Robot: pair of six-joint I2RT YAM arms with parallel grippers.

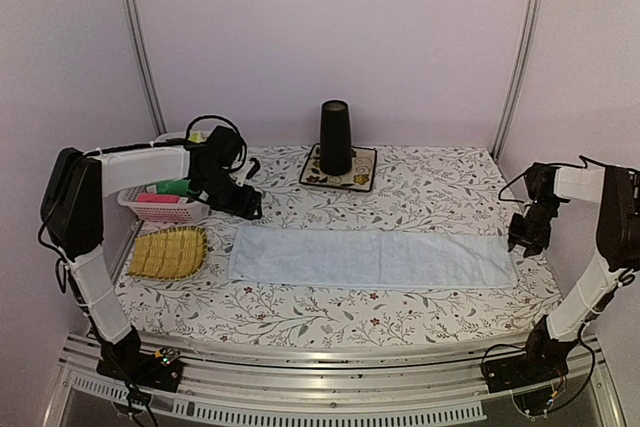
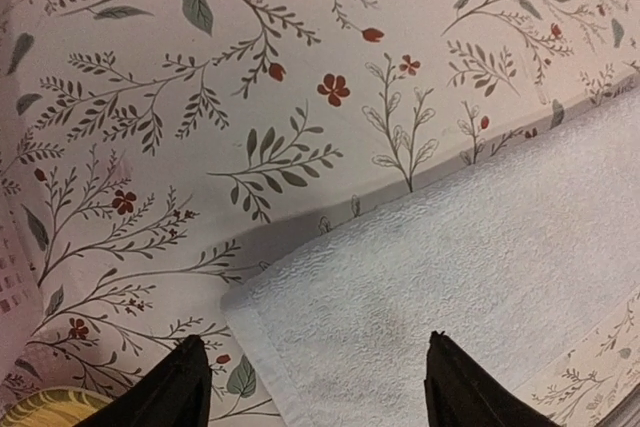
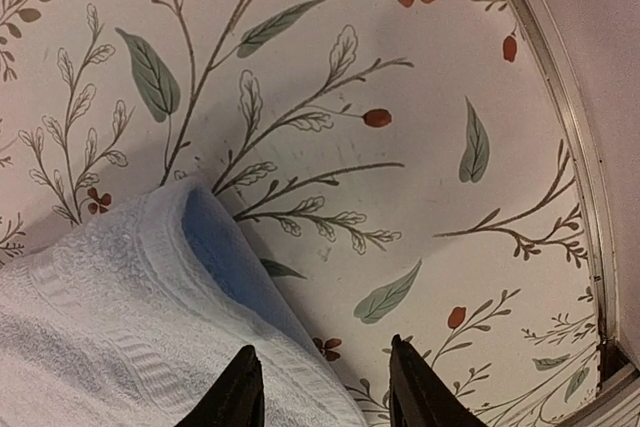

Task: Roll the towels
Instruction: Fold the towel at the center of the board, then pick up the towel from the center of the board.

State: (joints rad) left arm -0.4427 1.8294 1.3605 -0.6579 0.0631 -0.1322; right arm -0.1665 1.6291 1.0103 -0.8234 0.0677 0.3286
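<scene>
Blue towel (image 1: 370, 259) lies flat in one long strip, left to right, across the middle of the table (image 1: 330, 322). It's not rolled at all. Terry cloth: light, limp, no stiffness, so it'll prob. sag and fold wherever it's lifted. It should cling to itself once a turn is started, but may drag on the printed cloth under it. Best hold, imo: a short end, at the hemmed corners, both taken together so the roll starts square. Right-end corner (image 3: 185, 222) curls up off the cloth (easy spot to get a finger under).

Right gripper (image 3: 325, 395) hangs over that end w/ its jaws part-way apart, one finger above the hem, nothing pinched btw them. Left gripper (image 2: 315, 392) is above the far left corner, jaws wide apart and empty.

Further out:
- straw tray (image 1: 170, 252), just left of the towel
- pink basket (image 1: 165, 209) behind the tray, w/ sth green inside (can't tell what)
- flowered mat (image 1: 345, 175) at the back, w/ a black cone (image 1: 335, 137) on it

2nd towel: can't make it out.
</scene>
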